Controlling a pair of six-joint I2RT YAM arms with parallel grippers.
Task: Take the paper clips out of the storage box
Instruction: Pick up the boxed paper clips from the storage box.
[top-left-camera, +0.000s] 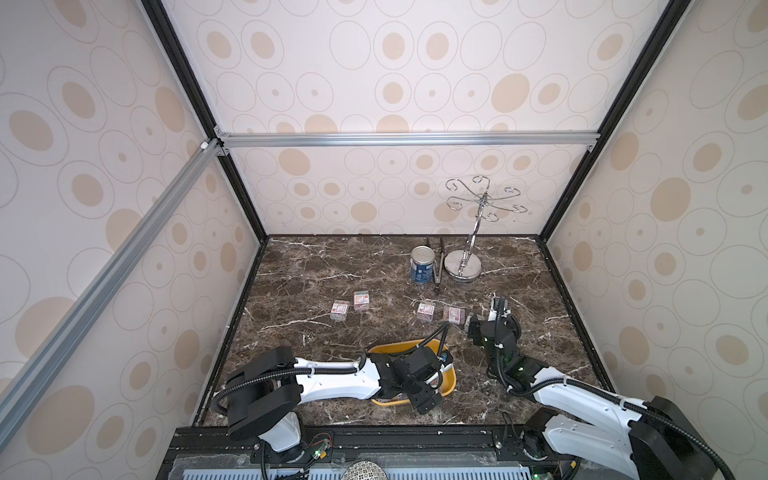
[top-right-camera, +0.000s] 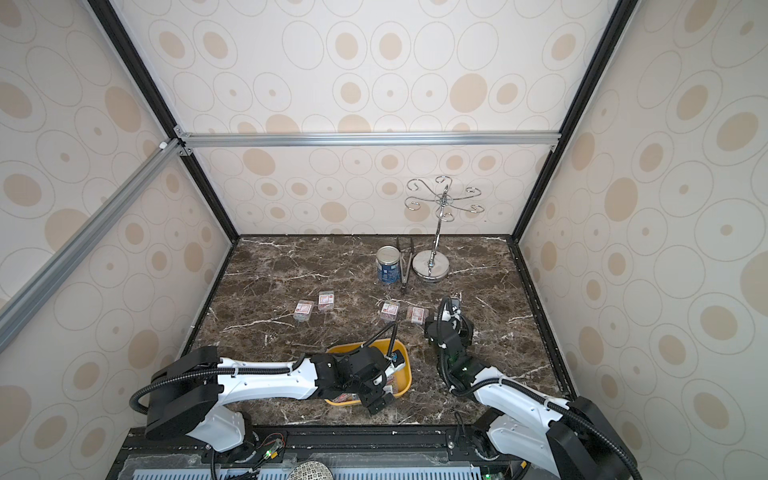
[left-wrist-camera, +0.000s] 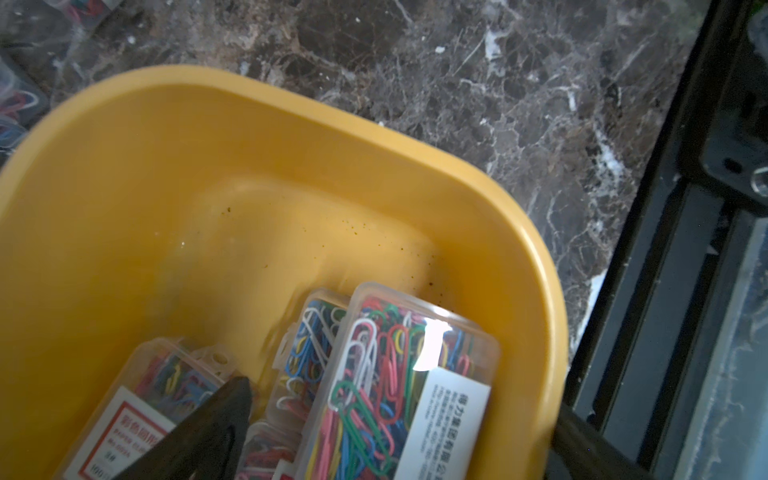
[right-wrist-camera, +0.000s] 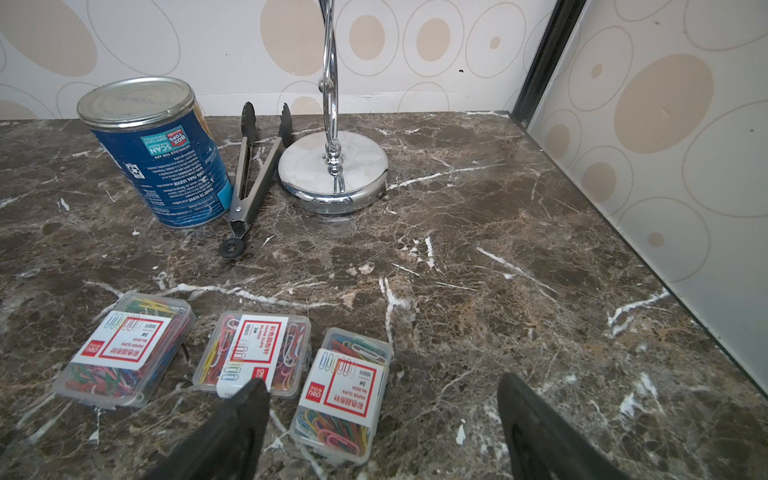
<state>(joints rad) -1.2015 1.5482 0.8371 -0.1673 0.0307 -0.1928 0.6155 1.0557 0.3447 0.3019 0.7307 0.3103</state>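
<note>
**Several cases left in box**

Astride the storage box's rim the left gripper (left-wrist-camera: 403, 411) hangs, fingers well apart, nothing held. Low in the left wrist view the paper clips (left-wrist-camera: 399, 365) crowd together, cases leaning on one another. Judged best: straddle the topmost tilted case across its narrow sides, close squarely, lift straight over the rim. Low in its own view the right gripper (right-wrist-camera: 384, 386) stands spread, empty, near a case on the table (right-wrist-camera: 498, 249).
</note>
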